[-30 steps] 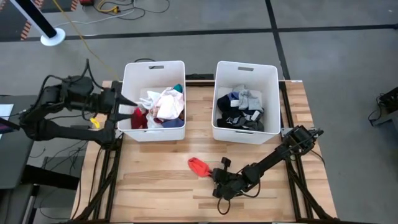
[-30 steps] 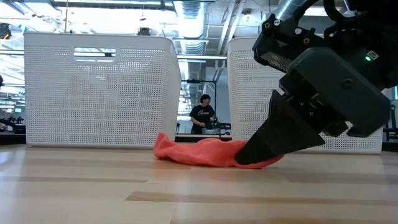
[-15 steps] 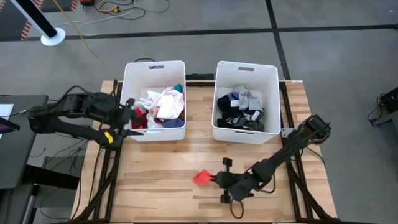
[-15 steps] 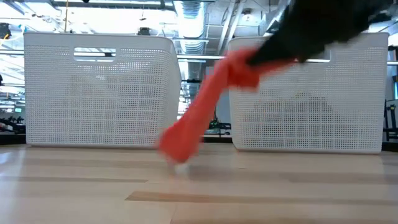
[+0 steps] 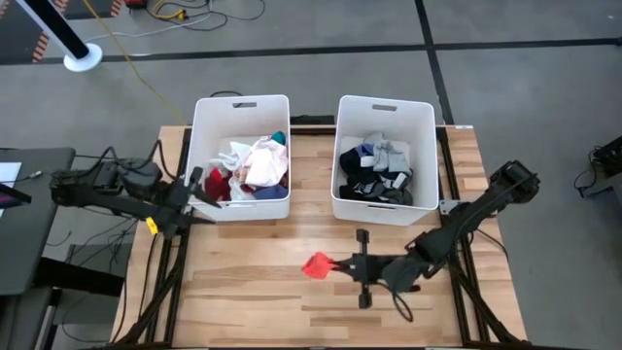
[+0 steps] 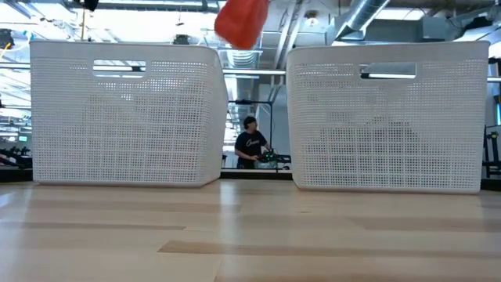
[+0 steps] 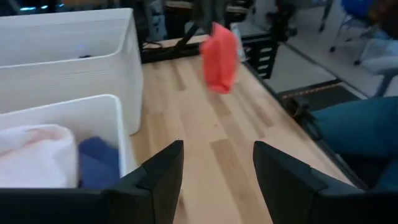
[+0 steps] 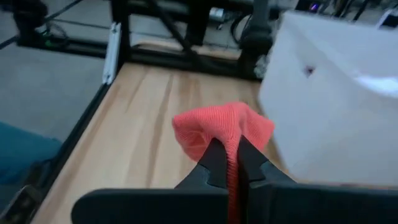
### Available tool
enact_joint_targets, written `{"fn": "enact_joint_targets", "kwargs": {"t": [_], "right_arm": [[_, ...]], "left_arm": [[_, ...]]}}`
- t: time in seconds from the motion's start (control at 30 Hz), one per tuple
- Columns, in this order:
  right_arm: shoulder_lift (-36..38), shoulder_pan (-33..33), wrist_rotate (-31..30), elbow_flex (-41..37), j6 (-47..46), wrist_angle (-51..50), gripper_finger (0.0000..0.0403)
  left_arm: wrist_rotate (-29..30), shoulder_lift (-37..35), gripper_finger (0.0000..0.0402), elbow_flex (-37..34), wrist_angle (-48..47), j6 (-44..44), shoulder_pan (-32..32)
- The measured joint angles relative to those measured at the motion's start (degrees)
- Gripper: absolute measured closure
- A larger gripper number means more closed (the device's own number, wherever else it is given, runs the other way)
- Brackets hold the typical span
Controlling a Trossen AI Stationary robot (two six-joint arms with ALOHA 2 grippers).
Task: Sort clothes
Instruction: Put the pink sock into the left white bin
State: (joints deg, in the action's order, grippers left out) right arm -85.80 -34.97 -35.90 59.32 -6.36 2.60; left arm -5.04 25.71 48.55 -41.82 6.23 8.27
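High view: right tool [image 5: 335, 264] clamped on red garment [image 5: 316, 264] above table [image 5: 243, 282]; left tool [image 5: 199, 185] apart.

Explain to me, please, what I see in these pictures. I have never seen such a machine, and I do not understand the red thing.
This is a robot with two dark arms at a wooden table. Each arm ends in a two-finger gripper. One picture looks down from above, one looks level across the table top, and two come from cameras on the arms' wrists.

On the table stand two white bins. The left bin holds pink, white, maroon and blue clothes. The right bin holds grey, black and navy ones.

The right gripper is shut on a red cloth and holds it up in the air, above the table. The left gripper is open and empty, beside the left bin. In the level view, a person shows far behind the bins.
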Motion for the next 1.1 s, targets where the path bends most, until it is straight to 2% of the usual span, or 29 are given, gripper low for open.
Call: {"fn": "enact_joint_targets", "kwargs": {"t": [0.3, 0.47, 0.8, 1.1], "right_arm": [[5.0, 5.8, 0.3, 0.0, 9.3, 3.7, 0.0396], [6.0, 10.3, 4.3, 0.5, 14.2, 7.4, 0.0396], [4.4, 20.2, 12.4, 9.4, 21.1, 5.8, 0.0395], [2.3, 30.0, 21.5, 15.5, 21.5, 4.7, 0.0395]], "left_arm": [[-0.7, -7.7, 0.0214, -7.9, 2.7, -3.6, 3.3], [-0.8, -10.0, 0.0214, -9.6, 2.8, -3.6, 4.8], [-0.9, -14.0, 0.0214, -10.1, 2.8, -2.1, 7.0], [-2.5, -14.6, 0.0214, -10.1, 2.8, 0.0, 7.3]]}}
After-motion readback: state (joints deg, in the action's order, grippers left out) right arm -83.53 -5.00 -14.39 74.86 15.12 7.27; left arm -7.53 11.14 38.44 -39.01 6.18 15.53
